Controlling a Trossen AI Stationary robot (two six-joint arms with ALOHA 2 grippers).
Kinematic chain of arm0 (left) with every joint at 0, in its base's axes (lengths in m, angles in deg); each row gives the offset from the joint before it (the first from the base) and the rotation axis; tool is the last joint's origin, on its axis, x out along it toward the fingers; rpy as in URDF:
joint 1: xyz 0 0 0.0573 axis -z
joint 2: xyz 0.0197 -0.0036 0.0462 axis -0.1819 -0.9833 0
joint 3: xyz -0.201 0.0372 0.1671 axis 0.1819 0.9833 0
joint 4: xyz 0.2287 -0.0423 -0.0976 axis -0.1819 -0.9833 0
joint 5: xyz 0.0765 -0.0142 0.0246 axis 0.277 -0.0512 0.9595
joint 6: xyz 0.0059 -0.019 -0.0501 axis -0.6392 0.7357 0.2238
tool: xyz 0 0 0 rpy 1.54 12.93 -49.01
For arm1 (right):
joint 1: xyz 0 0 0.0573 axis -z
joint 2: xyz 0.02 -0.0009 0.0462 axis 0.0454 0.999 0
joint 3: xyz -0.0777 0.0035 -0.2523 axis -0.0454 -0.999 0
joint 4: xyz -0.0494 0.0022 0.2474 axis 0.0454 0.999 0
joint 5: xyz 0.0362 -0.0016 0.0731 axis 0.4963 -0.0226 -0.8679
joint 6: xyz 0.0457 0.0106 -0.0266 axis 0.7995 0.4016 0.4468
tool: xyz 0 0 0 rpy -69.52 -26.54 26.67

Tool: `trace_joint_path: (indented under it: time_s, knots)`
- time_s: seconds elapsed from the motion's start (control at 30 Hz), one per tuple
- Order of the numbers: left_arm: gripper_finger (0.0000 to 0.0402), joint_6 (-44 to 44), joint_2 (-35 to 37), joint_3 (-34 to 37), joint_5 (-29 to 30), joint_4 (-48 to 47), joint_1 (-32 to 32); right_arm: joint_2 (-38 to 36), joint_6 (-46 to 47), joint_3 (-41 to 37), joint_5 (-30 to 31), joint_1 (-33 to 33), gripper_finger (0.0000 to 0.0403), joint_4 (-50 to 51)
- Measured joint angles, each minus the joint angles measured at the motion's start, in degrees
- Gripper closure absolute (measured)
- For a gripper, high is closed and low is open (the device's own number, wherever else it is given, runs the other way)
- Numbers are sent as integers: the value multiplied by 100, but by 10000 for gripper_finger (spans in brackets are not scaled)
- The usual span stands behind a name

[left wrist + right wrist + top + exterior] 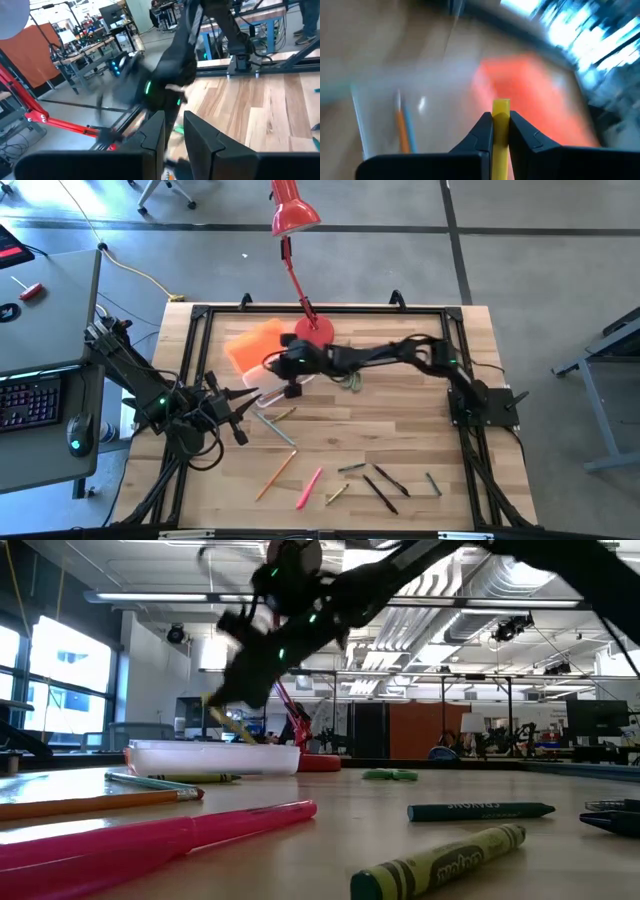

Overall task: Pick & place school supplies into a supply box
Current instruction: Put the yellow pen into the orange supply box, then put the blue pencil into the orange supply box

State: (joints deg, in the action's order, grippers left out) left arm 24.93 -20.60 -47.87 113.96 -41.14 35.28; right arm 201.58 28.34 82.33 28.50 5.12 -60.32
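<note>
Yellow pencil (500, 131) in right end effector (500, 125) over box (380, 120).

From table height we see a pink marker (150, 840) lying nearest us, running across the wood from the left edge, with an orange pencil (95, 804) just behind it and a pale teal pencil (150, 781) beyond that. Behind them sits the supply box (215, 757), a low clear tray. Above it hangs a dark arm, blurred, its right gripper (228, 705) tilted down over the box with a yellow pencil (232, 726) slanting below it. To the right lie a green crayon (440, 860), a dark teal crayon (480, 811), and farther back something small and green (390, 775). A red lamp base (320, 762) sits behind the box.
</note>
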Motion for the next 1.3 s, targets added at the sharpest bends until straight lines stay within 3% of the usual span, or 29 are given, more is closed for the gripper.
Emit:
trace_joint_path:
  time_s: [0.13,0.23,0.4,0.67,0.83,1.0,1.1,1.2,1.3]
  knots:
    - [301,-15,0,0,-54,-18,-2,672,-69,1013,68,16,381,1050]
    - [301,-15,0,0,-82,-20,-1,957,-325,1459,463,4,365,1333]
    - [301,2,0,0,-144,-15,0,1059,-508,1537,1129,-21,325,1352]
    - [301,89,2,0,-392,-119,0,827,-441,1543,1354,-244,286,1702]
    - [301,1252,17,0,-769,-829,0,375,-19,1560,1375,-593,285,2649]
    - [301,3208,17,-2,-1569,-2531,0,25,410,1536,1680,-831,284,3714]
    - [301,3698,-31,23,-2188,-3326,0,-292,723,1543,1794,-872,284,4231]
    - [301,3364,-39,304,-2671,-3028,-2,-617,932,1419,1751,-881,284,4790]
    - [301,2638,-40,799,-3249,-1613,-4,-1078,1182,1115,1526,-865,284,5203]
